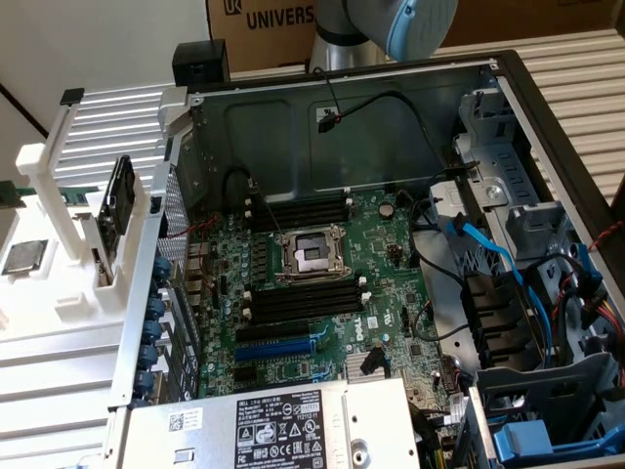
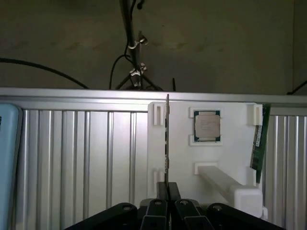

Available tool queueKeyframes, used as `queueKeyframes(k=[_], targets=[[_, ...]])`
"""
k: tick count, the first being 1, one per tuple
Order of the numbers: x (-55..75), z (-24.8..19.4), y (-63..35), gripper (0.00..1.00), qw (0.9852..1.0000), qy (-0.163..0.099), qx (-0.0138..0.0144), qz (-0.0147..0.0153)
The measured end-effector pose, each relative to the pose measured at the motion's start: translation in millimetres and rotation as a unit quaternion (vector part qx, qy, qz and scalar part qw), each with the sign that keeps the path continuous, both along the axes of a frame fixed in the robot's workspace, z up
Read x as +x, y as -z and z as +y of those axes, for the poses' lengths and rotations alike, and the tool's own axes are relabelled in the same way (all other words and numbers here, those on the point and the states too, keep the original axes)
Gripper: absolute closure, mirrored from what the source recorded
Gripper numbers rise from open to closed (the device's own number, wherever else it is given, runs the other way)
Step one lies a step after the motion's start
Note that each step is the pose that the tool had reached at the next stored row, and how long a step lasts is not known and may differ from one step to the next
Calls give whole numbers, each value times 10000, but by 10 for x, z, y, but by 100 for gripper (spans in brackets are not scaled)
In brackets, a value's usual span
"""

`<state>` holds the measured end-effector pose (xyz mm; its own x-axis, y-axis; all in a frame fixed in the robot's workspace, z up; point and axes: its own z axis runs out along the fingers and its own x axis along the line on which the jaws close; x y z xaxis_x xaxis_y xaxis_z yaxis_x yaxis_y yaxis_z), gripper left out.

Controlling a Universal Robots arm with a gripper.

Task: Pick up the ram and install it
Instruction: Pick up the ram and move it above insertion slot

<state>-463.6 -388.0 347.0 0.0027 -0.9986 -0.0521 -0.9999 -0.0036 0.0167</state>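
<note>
The ram (image 2: pixel 259 141) is a thin green stick standing on its long edge in a slot at the rim of a white holder block (image 2: pixel 230 158); its green end (image 1: pixel 10 192) peeks in at the exterior view's left edge. My gripper (image 2: pixel 167 194) hovers well above that block, off to the side of the ram, with its black fingers (image 2: pixel 157 207) pressed together and no gap between them. A thin dark card (image 2: pixel 167 139), edge-on, lines up with the fingertips; it stands in the block's other slot (image 1: pixel 119 210).
A bare processor chip (image 2: pixel 207 126) lies in the block between card and ram. The open computer case (image 1: pixel 508 107) shows the motherboard with black memory slots (image 1: pixel 298 210) either side of the processor socket (image 1: pixel 311 254), a blue slot (image 1: pixel 278 347), and cables and drive cages on the exterior view's right.
</note>
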Motion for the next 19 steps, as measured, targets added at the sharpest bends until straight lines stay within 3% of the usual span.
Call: queueKeyframes(k=[7, 9, 13, 19], targets=[[28, 0, -36, 87, 10000, 9, -19, 1], [146, 1, -151, 87, 10000, 10, -19, 1], [282, 1, -277, 87, 10000, 10, -20, 1], [567, -1, -406, 87, 10000, 10, -20, 1]])
